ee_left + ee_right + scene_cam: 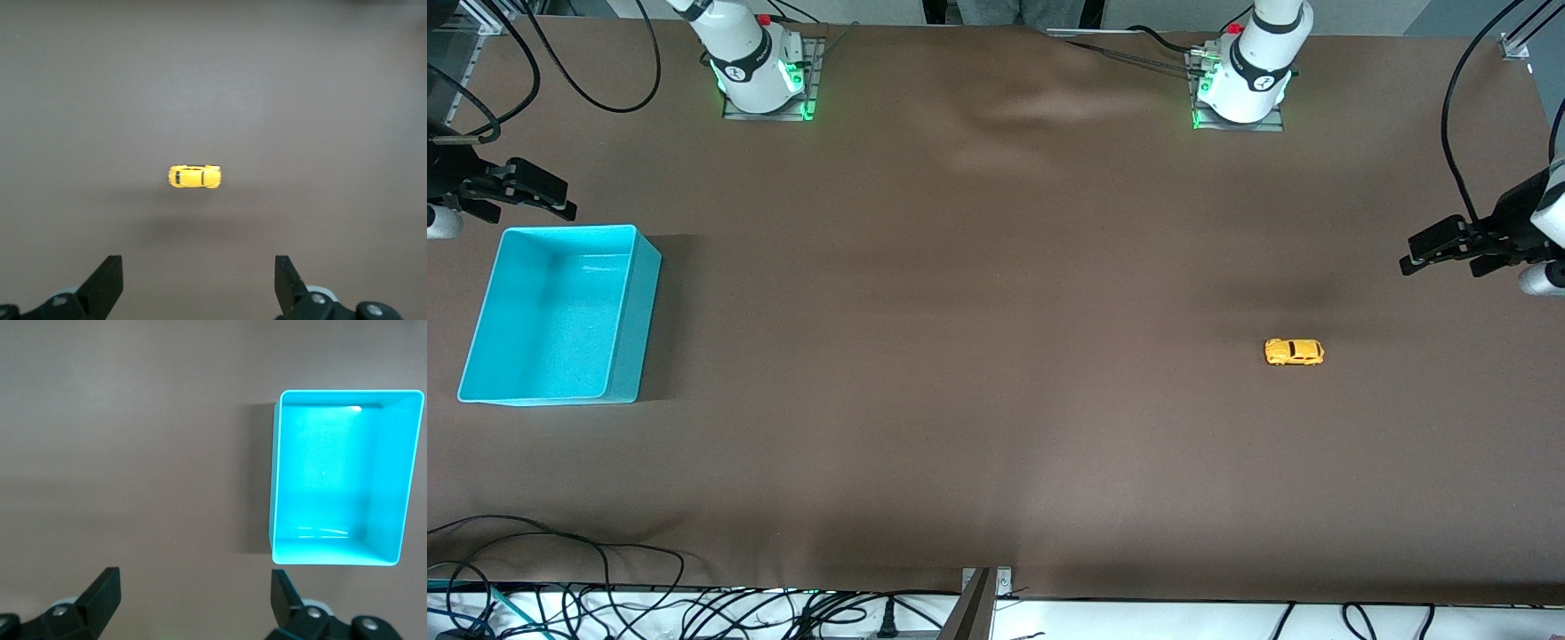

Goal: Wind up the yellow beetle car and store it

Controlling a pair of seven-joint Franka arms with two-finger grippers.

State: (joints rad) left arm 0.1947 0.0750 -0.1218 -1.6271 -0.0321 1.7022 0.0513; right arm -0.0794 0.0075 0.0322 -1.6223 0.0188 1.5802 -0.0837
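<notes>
The yellow beetle car (1294, 352) stands on its wheels on the brown table toward the left arm's end. In the left wrist view the car (194, 177) lies ahead of my open fingers. My left gripper (1427, 251) is open and empty, up over the table's edge at the left arm's end, apart from the car; it also shows in its wrist view (197, 268). The turquoise bin (624, 307) stands empty at the right arm's end. My right gripper (560, 201) is open and empty, over the table beside the bin (275, 487), as its wrist view (195, 583) shows.
The brown table cover (978, 356) stretches between the car and the bin. Cables (560, 587) lie along the table's edge nearest the camera. The two arm bases (765, 80) stand at the edge farthest from the camera.
</notes>
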